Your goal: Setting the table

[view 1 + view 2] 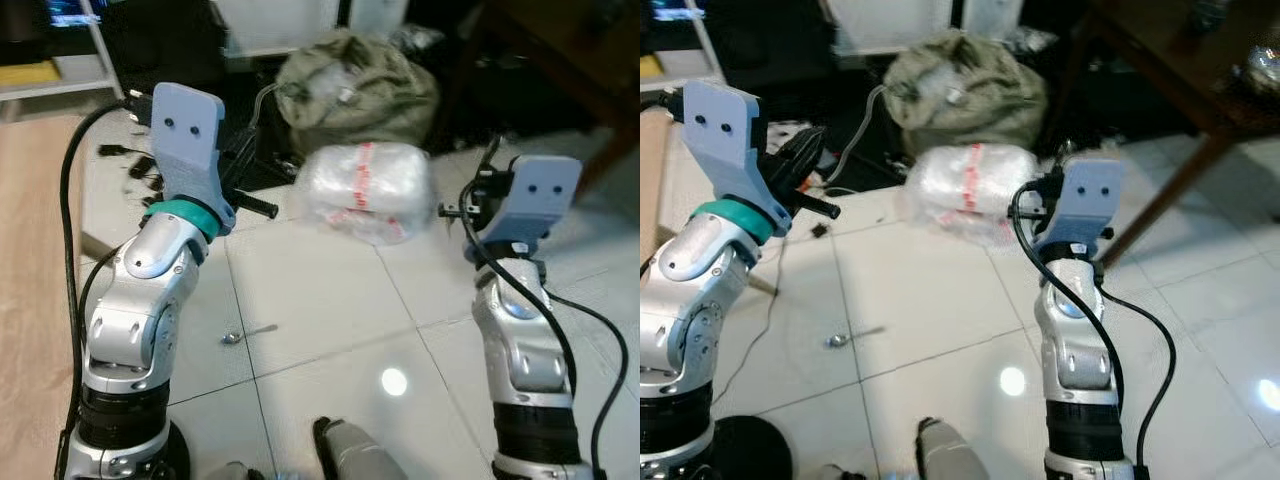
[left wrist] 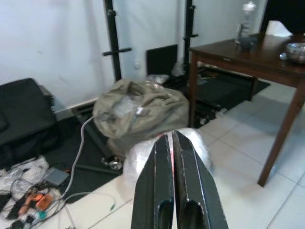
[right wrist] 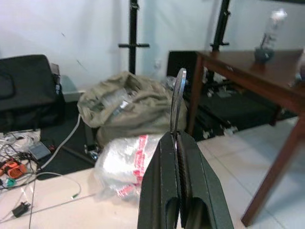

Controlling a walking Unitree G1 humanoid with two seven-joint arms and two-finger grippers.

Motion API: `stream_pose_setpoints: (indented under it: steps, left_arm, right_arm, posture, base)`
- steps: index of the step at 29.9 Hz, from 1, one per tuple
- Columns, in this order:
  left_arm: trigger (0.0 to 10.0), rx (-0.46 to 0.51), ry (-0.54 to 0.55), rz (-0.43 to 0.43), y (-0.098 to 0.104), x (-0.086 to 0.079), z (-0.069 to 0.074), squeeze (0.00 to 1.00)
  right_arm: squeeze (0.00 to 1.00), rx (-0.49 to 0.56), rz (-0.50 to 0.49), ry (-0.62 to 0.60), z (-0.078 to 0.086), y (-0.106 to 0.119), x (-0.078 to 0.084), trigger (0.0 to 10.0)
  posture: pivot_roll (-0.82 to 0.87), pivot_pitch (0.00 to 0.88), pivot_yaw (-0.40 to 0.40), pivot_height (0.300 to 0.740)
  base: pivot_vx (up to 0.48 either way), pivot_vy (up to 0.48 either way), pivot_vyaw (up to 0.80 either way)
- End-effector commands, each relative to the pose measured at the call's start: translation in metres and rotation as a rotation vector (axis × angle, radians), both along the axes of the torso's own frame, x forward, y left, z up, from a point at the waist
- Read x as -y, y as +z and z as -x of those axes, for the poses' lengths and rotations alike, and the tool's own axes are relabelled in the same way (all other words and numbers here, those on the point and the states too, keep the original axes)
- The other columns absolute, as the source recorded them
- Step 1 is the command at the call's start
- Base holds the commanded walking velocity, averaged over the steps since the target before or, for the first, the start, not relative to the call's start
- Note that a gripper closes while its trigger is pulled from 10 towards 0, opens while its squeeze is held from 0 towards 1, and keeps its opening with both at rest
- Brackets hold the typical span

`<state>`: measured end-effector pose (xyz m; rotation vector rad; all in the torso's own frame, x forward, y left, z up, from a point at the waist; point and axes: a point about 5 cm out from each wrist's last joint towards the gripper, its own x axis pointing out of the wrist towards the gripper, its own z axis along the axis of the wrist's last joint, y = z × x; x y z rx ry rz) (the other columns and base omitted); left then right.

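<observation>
From the head views a spoon lies on the floor, nearer the left arm, handle pointing toward the right arm. The left wrist view shows the left gripper with jaws pressed together, empty. The right wrist view shows the right gripper pinching an upright piece of cutlery; the tabletop is ahead.

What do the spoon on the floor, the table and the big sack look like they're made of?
Spoon: likely polished metal; it is thin, silvery and glints on the tile. Table: dark brown wood with a smooth, slightly glossy top, though it could be veneer. Sack: dull olive woven cloth, creased and slumped, with no shine.
</observation>
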<state>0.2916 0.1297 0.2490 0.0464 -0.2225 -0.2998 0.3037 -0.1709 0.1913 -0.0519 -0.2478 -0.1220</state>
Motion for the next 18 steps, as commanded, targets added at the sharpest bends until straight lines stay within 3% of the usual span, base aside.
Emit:
stream_pose_setpoints:
  steps: [1, 18]
  left_arm:
    - [10.0, -0.021, -0.015, 0.014, -0.0031, 0.0019, 0.0003, 0.00]
    - [10.0, -0.034, -0.018, 0.016, -0.0053, 0.0024, 0.0000, 0.00]
  right_arm:
    - [0.00, -0.005, 0.003, -0.019, 0.0009, -0.0012, 0.0043, 10.0]
    - [0.00, -0.001, 0.007, -0.017, 0.0000, -0.0007, 0.0033, 10.0]
  posture:
    - [-0.11, 0.039, 0.044, 0.740]
    - [-0.11, 0.029, 0.045, 0.740]
  base:
    - [0.000, 0.000, -0.80]
    - [0.000, 0.000, -0.80]
